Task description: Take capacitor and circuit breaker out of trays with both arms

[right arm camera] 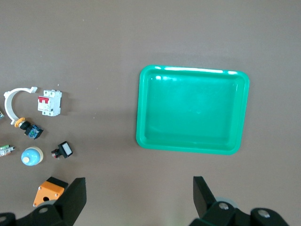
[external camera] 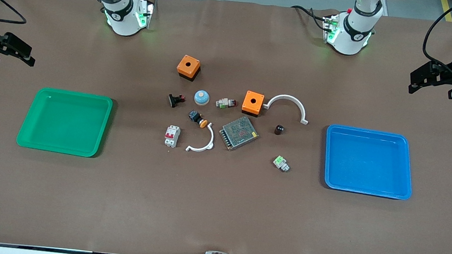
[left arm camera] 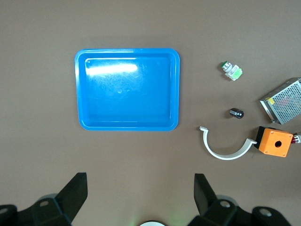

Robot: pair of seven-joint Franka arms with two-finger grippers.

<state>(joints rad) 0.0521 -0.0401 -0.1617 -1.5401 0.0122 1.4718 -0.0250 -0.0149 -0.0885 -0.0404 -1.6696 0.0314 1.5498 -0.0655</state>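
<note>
Green and blue trays are lying empty at the two ends of the worktop (external camera: 217, 217); the green tray (external camera: 64, 122) is under my right arm's end, the blue tray (external camera: 368, 161) under my left. Already out, the circuit breaker (external camera: 171, 136) is resting on the worktop beside a white curved clip (external camera: 202, 141). I am judging it stiff and light, best pinched across its flat sides. Slightly farther, the capacitor (external camera: 279, 129) is sitting near the blue tray; tiny and round, it is probably rolling easily. My left claw (external camera: 421, 81) and right claw (external camera: 15, 50) are hanging spread wide, touching nothing.
</note>
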